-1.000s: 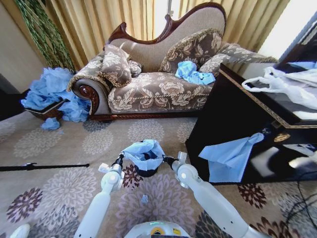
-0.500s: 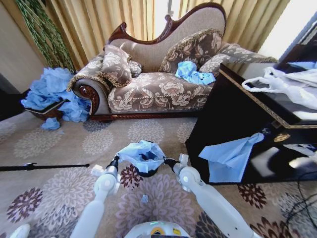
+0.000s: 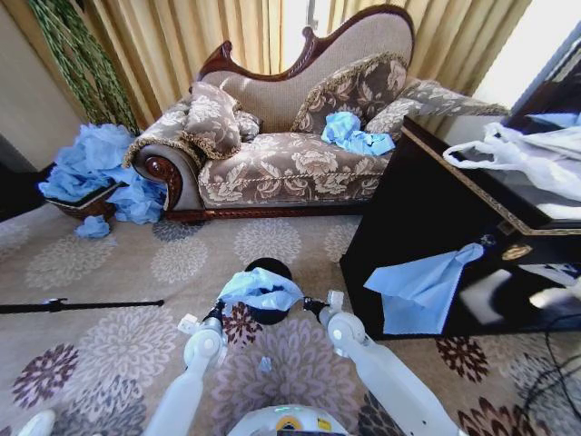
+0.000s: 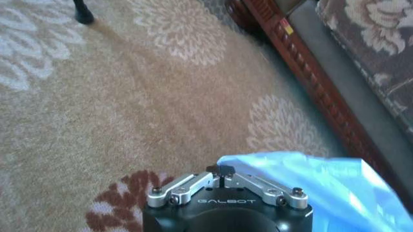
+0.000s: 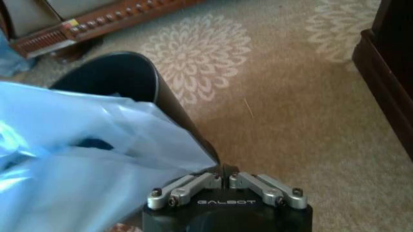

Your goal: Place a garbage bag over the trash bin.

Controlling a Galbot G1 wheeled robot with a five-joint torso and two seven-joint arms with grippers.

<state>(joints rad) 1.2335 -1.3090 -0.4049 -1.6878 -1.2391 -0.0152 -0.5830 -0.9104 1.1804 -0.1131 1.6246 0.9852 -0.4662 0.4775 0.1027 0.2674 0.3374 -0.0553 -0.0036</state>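
Observation:
The trash bin (image 3: 269, 269) is a small black cylinder standing on the patterned carpet just ahead of me; its far rim shows behind the bag. The garbage bag (image 3: 260, 288), thin light-blue plastic, is stretched between both grippers over the near part of the bin. My left gripper (image 3: 218, 312) is shut on its left edge, and my right gripper (image 3: 313, 306) is shut on its right edge. In the right wrist view the shut right gripper (image 5: 226, 170) pinches the garbage bag (image 5: 77, 164) beside the trash bin (image 5: 129, 77). The left wrist view shows the shut left gripper (image 4: 221, 170) at the garbage bag (image 4: 310, 186).
A floral sofa (image 3: 281, 163) with blue bags on it stands beyond the bin. A black cabinet (image 3: 427, 218) at right has a blue bag (image 3: 418, 286) draped over it. Heaps of blue bags (image 3: 95, 173) lie at left, a black rod (image 3: 82, 305) on the carpet.
The bag has come back toward me and flattened, and both grippers moved with it. The bin's far rim, covered before, now shows behind the bag.

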